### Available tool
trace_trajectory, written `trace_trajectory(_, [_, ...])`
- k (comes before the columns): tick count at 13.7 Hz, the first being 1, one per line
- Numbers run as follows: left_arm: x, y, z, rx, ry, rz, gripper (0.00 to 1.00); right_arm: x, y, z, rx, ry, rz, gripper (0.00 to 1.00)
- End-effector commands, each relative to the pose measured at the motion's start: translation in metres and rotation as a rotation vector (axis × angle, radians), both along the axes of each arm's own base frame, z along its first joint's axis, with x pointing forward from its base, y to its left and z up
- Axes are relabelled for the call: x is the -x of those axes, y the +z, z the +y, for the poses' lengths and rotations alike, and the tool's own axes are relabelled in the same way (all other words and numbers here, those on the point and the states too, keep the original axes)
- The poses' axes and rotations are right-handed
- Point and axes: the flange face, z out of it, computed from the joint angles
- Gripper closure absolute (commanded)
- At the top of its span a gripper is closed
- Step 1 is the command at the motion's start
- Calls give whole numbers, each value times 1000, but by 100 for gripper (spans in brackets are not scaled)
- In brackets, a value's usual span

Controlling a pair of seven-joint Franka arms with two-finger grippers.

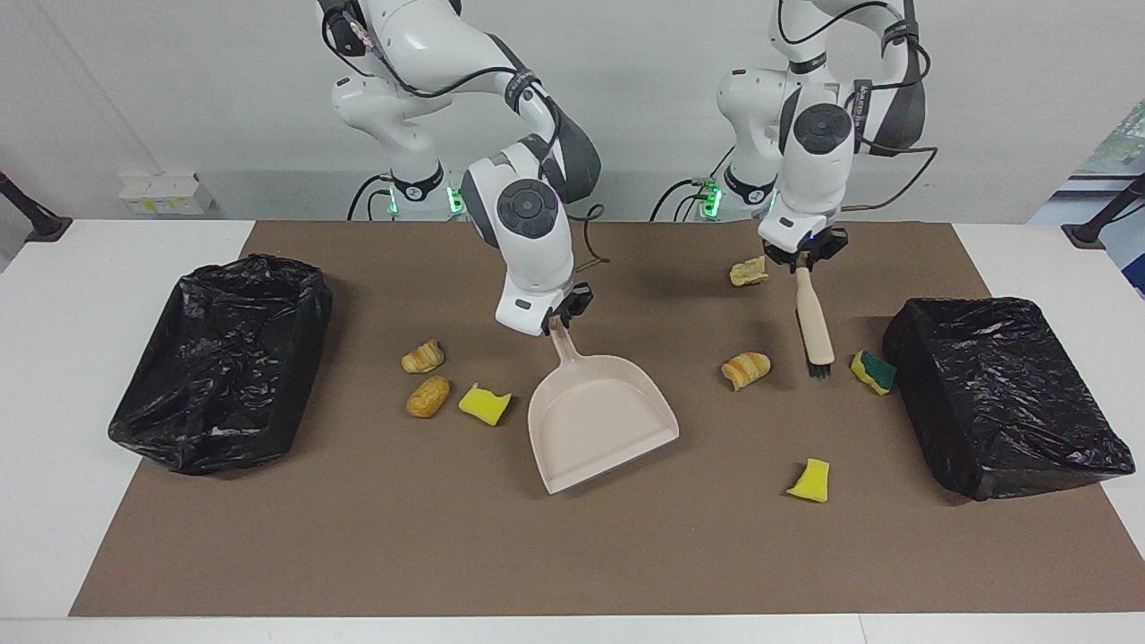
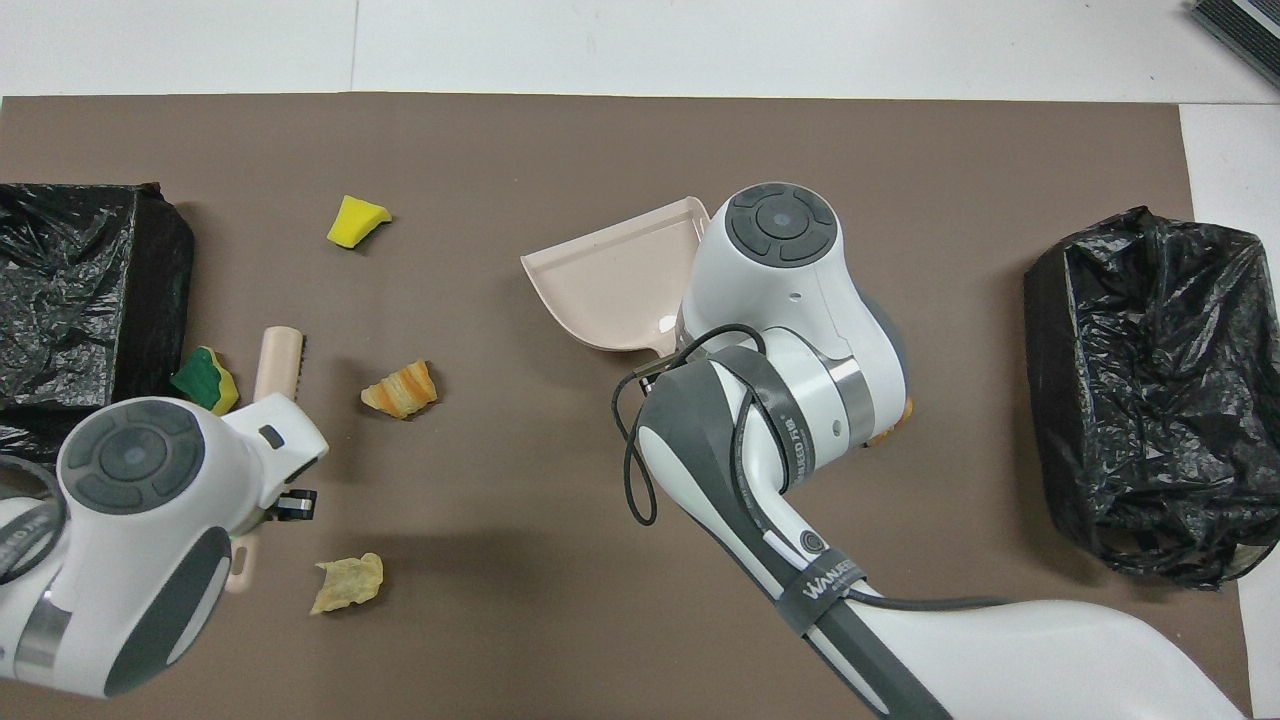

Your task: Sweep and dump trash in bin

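Beige dustpan (image 1: 601, 420) mouth away from robots, right tool (image 1: 562, 313) gripping handle; left tool (image 1: 809, 259) gripping brush (image 1: 815, 322).

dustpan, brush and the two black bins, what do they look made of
The dustpan looks like smooth beige moulded plastic with a slight sheen. The brush has a matching matt beige handle, probably plastic, and dark bristles. The two bins show only crinkled, glossy black plastic film liners; what lies under them is hidden.

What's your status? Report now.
Right gripper shut on dustpan; left gripper shut on brush. Seven scraps unswept. Nothing blocking.
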Motion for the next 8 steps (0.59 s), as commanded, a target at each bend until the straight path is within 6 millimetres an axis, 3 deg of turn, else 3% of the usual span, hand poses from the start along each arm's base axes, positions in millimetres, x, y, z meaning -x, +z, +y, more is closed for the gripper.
trace_trajectory(1, [-37, -8, 25, -65, -3, -17, 100, 6, 9, -13, 49, 194, -10, 100])
trace_trajectory(2, [-41, -8, 45, -74, 23, -34, 100, 8, 7, -16, 59, 254, -4, 100])
trace_trajectory(5, [-50, -19, 75, -109, 35, -52, 100, 14, 2, -33, 99, 477, 7, 100])
trace_trajectory(8, [-42, -32, 88, -105, 65, -36, 100, 19, -7, -46, 109, 705, 36, 100])
